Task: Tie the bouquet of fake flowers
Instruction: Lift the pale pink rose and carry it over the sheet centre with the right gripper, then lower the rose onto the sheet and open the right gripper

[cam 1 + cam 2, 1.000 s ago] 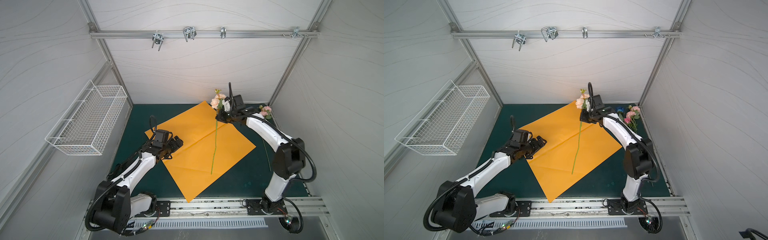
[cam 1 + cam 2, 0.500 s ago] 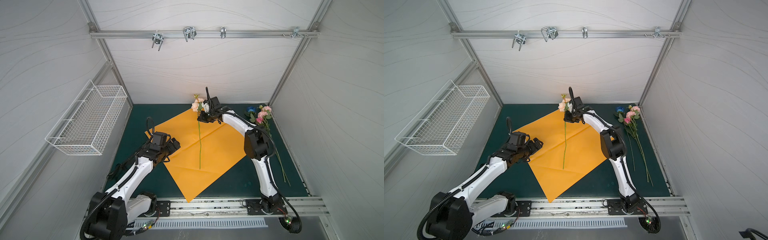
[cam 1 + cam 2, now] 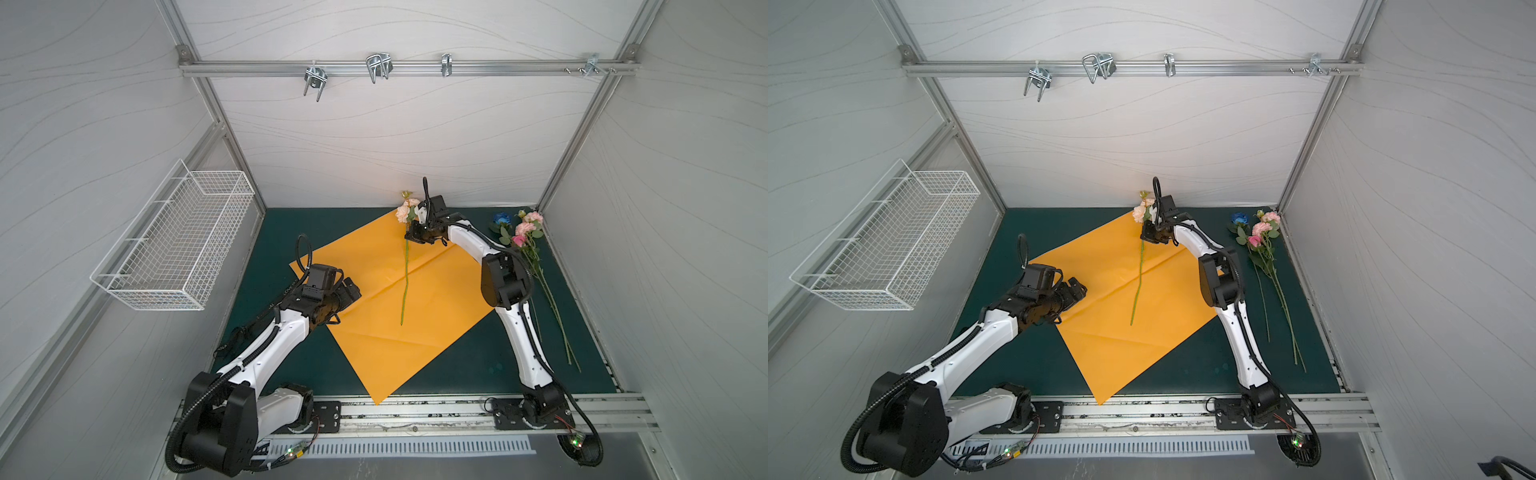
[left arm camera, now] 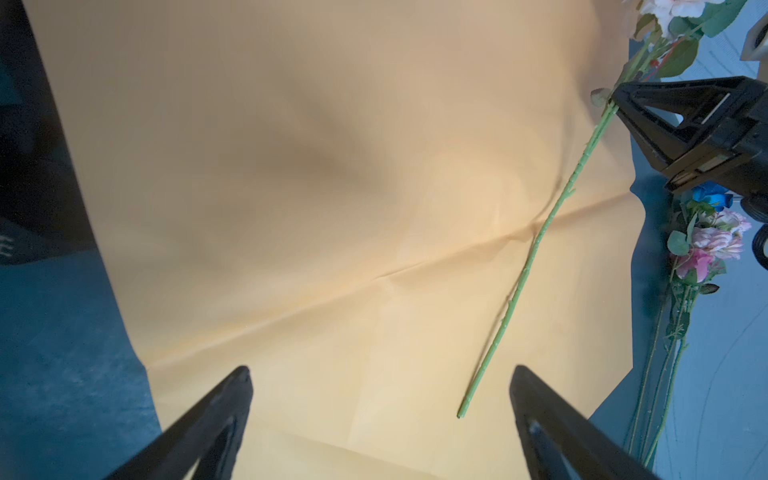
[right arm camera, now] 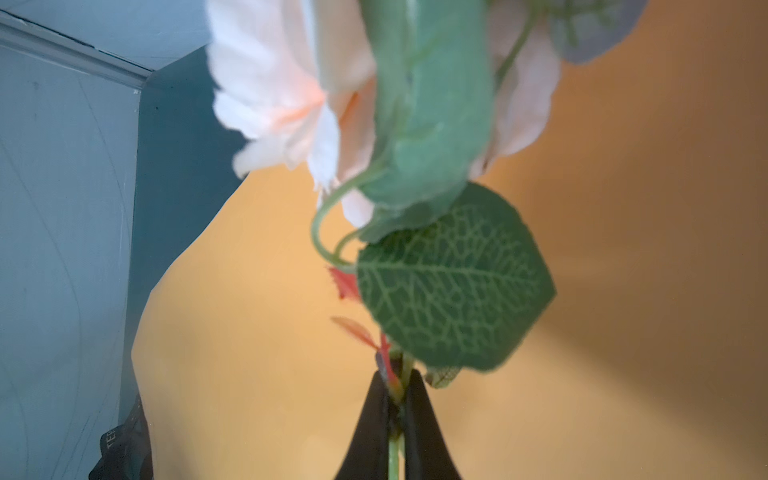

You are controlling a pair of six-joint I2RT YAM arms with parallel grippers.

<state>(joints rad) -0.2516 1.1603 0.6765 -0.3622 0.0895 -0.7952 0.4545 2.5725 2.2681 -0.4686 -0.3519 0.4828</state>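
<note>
Top views: the right end effector (image 3: pixel 410 235) is clamped shut on the peach flower stem (image 3: pixel 405 282), just under the blooms, over the far corner of the orange paper (image 3: pixel 374 340). A second ago it hung nearer the paper's right edge. Now the stem runs down the paper's middle, across the crease. Over the last half second it keeps moving.

The left end effector (image 3: pixel 353 291) is wide open and empty over the paper's left edge, roughly where it was. The remaining flowers (image 3: pixel 524 232) lie on the green surface (image 3: pixel 282 232) off the paper's right edge, well apart from the held stem.

Left wrist: the left jaws are spread with paper and the stem's lower end in view between them. The stem (image 4: pixel 536 241) slopes from the right end effector (image 4: pixel 615 99) down toward the paper's centre. I can't tell if its tip touches. The remaining flowers (image 4: pixel 706 245) show beyond the paper's edge.

Right wrist: the jaws (image 5: pixel 397 395) are pinched tight on the stem below a leaf (image 5: pixel 453 282), with paper (image 5: pixel 623 291) behind.

My read: the first stem is centred and ready to lay down. The bouquet isn't gathered yet, so tying is far off.
</note>
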